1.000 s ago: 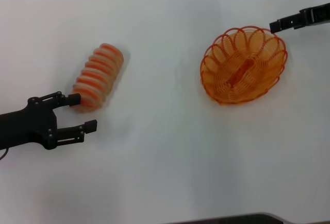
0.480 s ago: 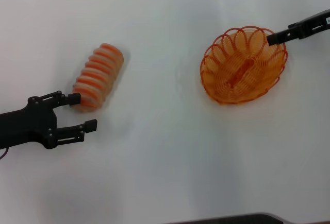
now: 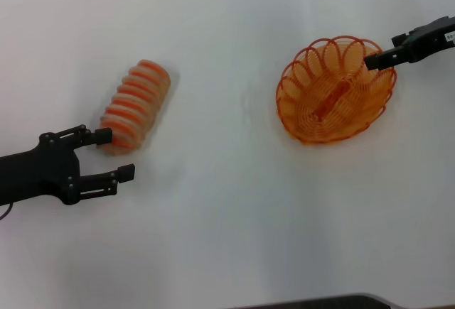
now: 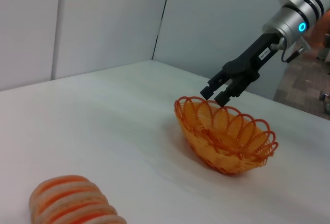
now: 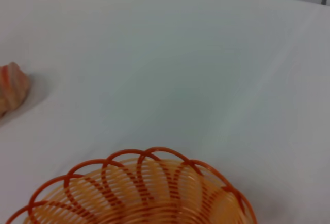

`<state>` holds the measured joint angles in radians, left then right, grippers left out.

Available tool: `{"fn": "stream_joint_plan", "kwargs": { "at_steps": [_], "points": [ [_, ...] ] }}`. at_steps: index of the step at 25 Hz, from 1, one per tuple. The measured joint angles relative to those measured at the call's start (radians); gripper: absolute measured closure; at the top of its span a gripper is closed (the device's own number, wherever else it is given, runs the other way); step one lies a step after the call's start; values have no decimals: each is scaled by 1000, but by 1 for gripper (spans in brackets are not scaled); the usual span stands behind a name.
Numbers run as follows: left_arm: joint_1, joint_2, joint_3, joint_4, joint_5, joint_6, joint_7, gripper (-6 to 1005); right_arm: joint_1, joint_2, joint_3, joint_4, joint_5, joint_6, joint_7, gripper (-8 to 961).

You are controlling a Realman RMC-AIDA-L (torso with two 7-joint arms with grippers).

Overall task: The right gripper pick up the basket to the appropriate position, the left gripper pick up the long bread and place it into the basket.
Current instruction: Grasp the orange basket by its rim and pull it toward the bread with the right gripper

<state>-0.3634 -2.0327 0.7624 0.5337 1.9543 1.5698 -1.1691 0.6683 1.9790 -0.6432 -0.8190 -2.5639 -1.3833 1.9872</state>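
Your right gripper (image 3: 375, 59), fingers parted, hovers over the far rim of the basket (image 3: 334, 90). Straddle one loop squarely before closing. The left gripper (image 3: 114, 155) waits open beside the bread (image 3: 135, 105).

The white worktop (image 3: 227, 202) is lying bare across a wide middle band, well apart from both things, so a pincer could pass there freely.

The long bread (image 3: 135, 106) is sitting on the left part with open surface all round except at its near end, where the left pincer (image 3: 114, 155) is standing with fingers spread, one fingertip (image 3: 104, 136) just beside the loaf.

The basket (image 3: 334, 92) is sitting on the right part with an open hollow. The right pincer (image 4: 219, 93) is hanging just above its far right rim, fingers parted, blocking that side; the other sides are lying open.
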Motion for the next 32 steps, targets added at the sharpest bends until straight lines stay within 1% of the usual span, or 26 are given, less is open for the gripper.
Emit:
{"fn": "stream_joint_plan", "kwargs": {
  "at_steps": [4,6,8,15,22,25,27,32],
  "points": [
    [0,-1,0,0,0,-1,0,161,-5,8,2,0,-1,22,-28,124],
    [0,-1,0,0,0,-1,0,161,-7,17,8,0,0,29,-52,126],
    [0,-1,0,0,0,-2,0,161,-7,20,8,0,0,32,-55,128],
    [-2,-1,1,0,0,-4,-1,162,-7,40,-1,3,0,73,-71,136],
    [-3,-1,2,0,0,-4,0,162,-4,43,-1,39,1,119,-72,143],
    [-3,-1,2,0,0,-5,1,162,-3,44,-1,58,1,143,-76,223],
    [-3,-1,2,0,0,-5,1,162,-2,50,-2,66,1,156,-82,276],
    [-3,-1,2,0,0,-6,1,161,-5,60,0,64,0,175,-88,340]
  ]
}}
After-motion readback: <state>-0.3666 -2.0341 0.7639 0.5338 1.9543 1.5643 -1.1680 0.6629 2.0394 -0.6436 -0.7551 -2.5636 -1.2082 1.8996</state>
